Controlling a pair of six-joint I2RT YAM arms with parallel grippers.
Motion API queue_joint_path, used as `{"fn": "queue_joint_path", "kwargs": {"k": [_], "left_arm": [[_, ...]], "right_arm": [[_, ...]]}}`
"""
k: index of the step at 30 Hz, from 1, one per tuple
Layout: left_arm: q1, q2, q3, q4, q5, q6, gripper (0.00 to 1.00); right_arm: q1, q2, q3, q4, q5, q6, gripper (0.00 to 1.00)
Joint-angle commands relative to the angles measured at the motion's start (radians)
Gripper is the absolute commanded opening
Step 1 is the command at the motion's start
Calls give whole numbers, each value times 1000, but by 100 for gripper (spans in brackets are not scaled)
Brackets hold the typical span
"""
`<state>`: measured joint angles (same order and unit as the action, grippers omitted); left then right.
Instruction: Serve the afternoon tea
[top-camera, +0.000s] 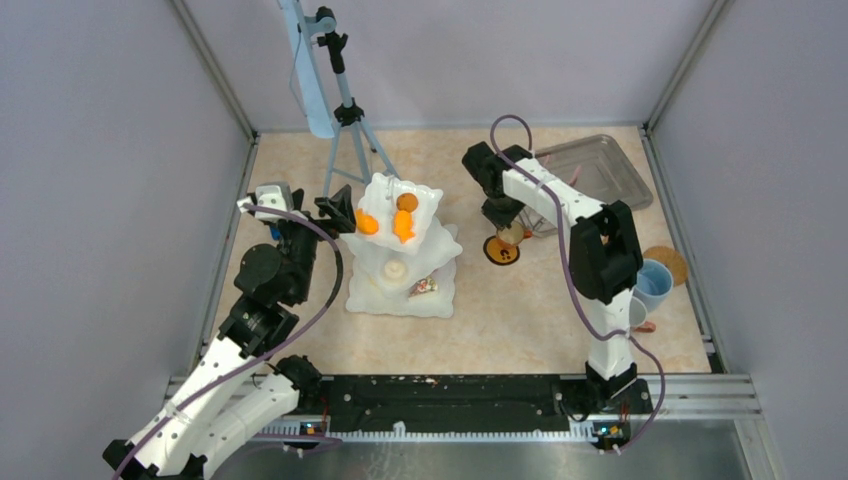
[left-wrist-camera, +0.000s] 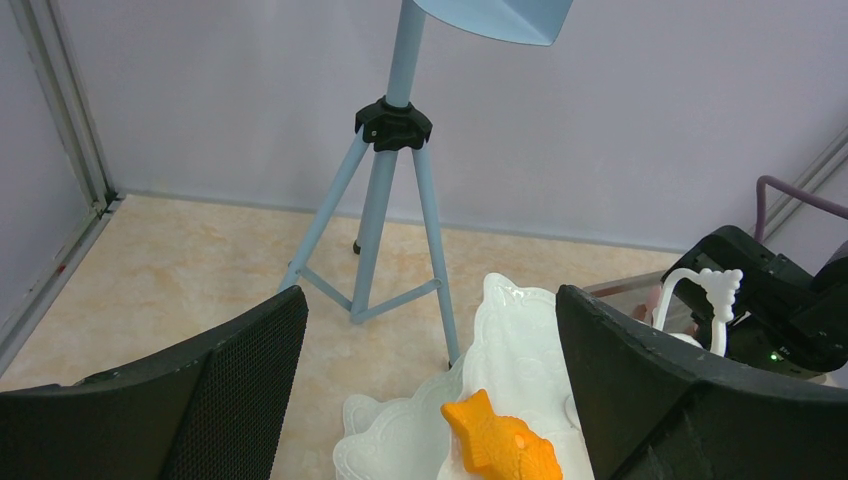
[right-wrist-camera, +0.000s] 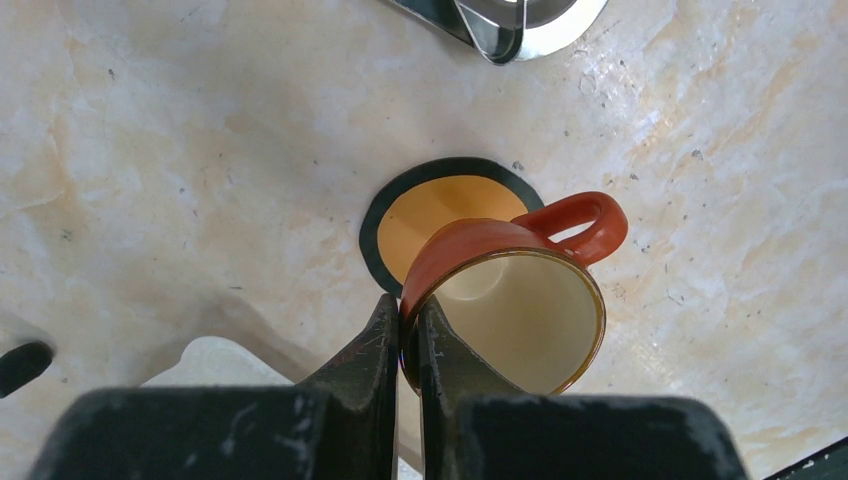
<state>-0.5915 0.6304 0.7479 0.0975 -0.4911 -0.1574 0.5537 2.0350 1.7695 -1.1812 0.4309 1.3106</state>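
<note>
A white tiered stand (top-camera: 440, 245) stands mid-table. Its top tier holds two orange pastries (top-camera: 367, 222) and a round brown one (top-camera: 406, 201). The middle tier holds a cream pastry (top-camera: 396, 268) and the bottom tier a cake slice (top-camera: 424, 286). My left gripper (top-camera: 335, 212) is open and empty, level with the top tier's left edge. In the left wrist view an orange fish pastry (left-wrist-camera: 500, 445) lies on the tier (left-wrist-camera: 520, 340) between the wide-apart fingers (left-wrist-camera: 240, 380). My right gripper (right-wrist-camera: 408, 330) is shut on the rim of the orange-brown mug (right-wrist-camera: 510, 290), held tilted just above a round orange coaster (right-wrist-camera: 425, 215), also seen from above (top-camera: 501, 252).
A blue tripod (top-camera: 345, 110) stands behind the stand, close to my left gripper. A metal tray (top-camera: 595, 170) lies at the back right. A blue cup (top-camera: 655, 280), a cork coaster (top-camera: 672, 262) and a pale cup (top-camera: 638, 312) sit by the right arm.
</note>
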Motion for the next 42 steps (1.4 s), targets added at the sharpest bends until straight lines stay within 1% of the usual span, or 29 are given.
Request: {"fn": "queue_joint_path", "kwargs": {"k": [1, 9, 15, 17, 18, 19, 21, 23, 25, 26, 27, 29, 30, 32, 33, 35, 36, 37, 39, 42], "left_arm": [[2, -6, 29, 36, -9, 5, 99], [4, -5, 28, 36, -11, 8, 99], [4, -9, 29, 36, -10, 9, 99], [4, -7, 28, 36, -10, 9, 99], [3, -7, 27, 36, -10, 9, 99], [3, -6, 27, 36, -11, 10, 99], [3, -5, 29, 36, -10, 10, 99], [3, -4, 28, 36, -10, 11, 99], [3, -3, 28, 36, -11, 13, 99], [3, -3, 29, 36, -11, 13, 99], [2, -4, 30, 36, -10, 13, 99], [4, -2, 29, 36, -11, 13, 99], [4, -1, 29, 36, -10, 12, 99], [3, -1, 28, 36, -2, 9, 99], [2, -1, 29, 35, 2, 7, 99], [1, 2, 29, 35, 2, 6, 99], [2, 3, 30, 34, 3, 5, 99], [2, 3, 28, 34, 6, 4, 99], [2, 6, 28, 34, 12, 0, 99], [2, 11, 31, 32, 19, -2, 99]], "right_arm": [[-5, 35, 53, 16, 37, -33, 0], [-4, 66, 30, 38, 9, -8, 0], [-3, 78, 7, 50, -15, -6, 7], [-1, 75, 9, 48, -18, -5, 14], [1, 70, 14, 42, -19, -6, 24], [2, 64, 26, 28, -17, -5, 39], [7, 44, 52, 0, -18, -13, 61], [14, 6, 74, -24, -19, -33, 73], [20, -58, 92, -52, 2, -63, 77], [20, -100, 86, -50, 9, -77, 78], [20, -151, 65, -37, 21, -125, 78], [14, -274, -19, 31, 61, -243, 78], [2, -341, -97, 102, 69, -340, 79], [-46, -541, -286, 278, 32, -527, 80], [-87, -620, -381, 360, -33, -602, 80], [-203, -759, -516, 463, -130, -701, 80], [-299, -802, -570, 497, -177, -737, 81], [-365, -831, -595, 510, -214, -772, 82], [-484, -829, -620, 524, -261, -838, 82], [-603, -729, -608, 528, -276, -902, 79]]}}
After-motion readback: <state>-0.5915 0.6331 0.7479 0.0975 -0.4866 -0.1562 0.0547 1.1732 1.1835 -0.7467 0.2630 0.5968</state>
